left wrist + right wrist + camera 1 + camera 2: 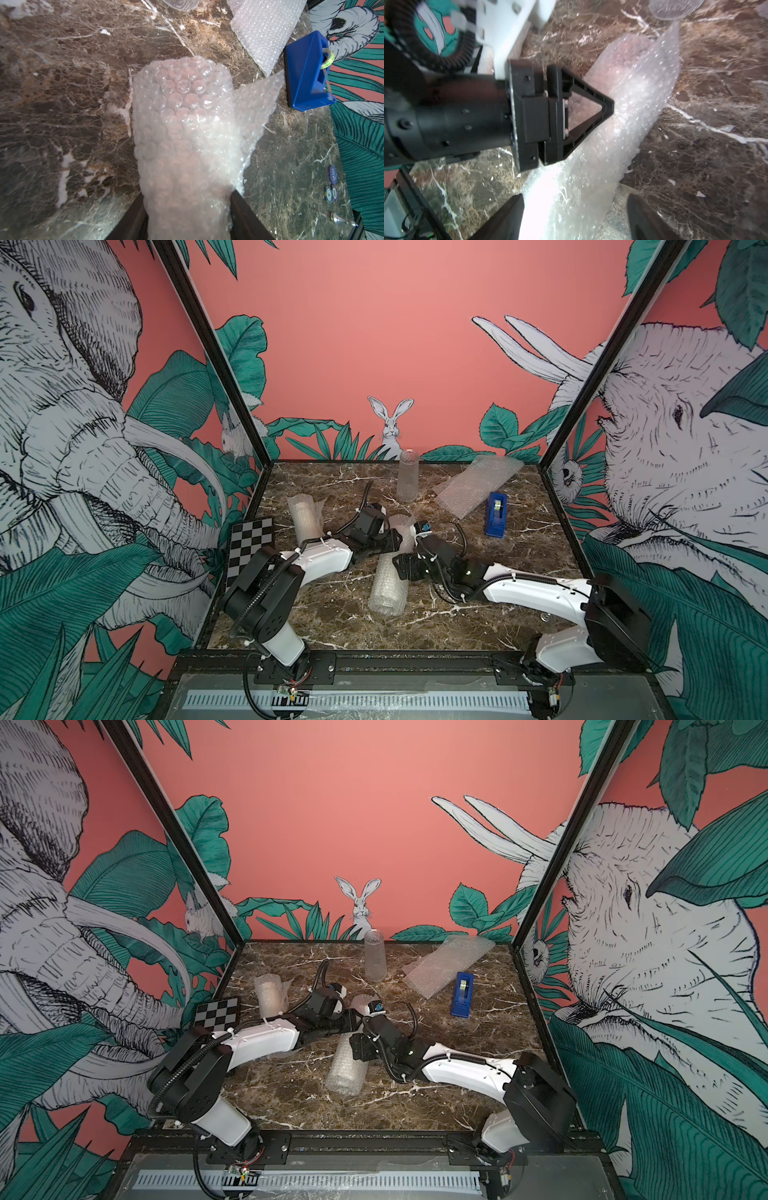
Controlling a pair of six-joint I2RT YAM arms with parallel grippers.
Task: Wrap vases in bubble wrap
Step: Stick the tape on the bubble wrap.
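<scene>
A vase wrapped in bubble wrap (388,589) (345,1073) lies mid-table, end pointing to the front. My left gripper (401,541) (187,216) is shut on its far part, both fingers pressed into the wrap (182,116). My right gripper (397,568) (577,218) straddles the same roll (623,124) just nearer the front. It is open: one finger (506,218) touches the wrap, the other stands clear. A loose flap of wrap sticks out sideways. A second wrapped vase (305,518) (272,994) sits at the left. A clear glass vase (407,477) (375,959) stands bare at the back.
A flat sheet of bubble wrap (473,487) (446,965) lies at the back right, with a blue tape dispenser (496,515) (305,70) beside it. A checkerboard card (249,547) leans at the left edge. Walls close in three sides of the marble table (519,572).
</scene>
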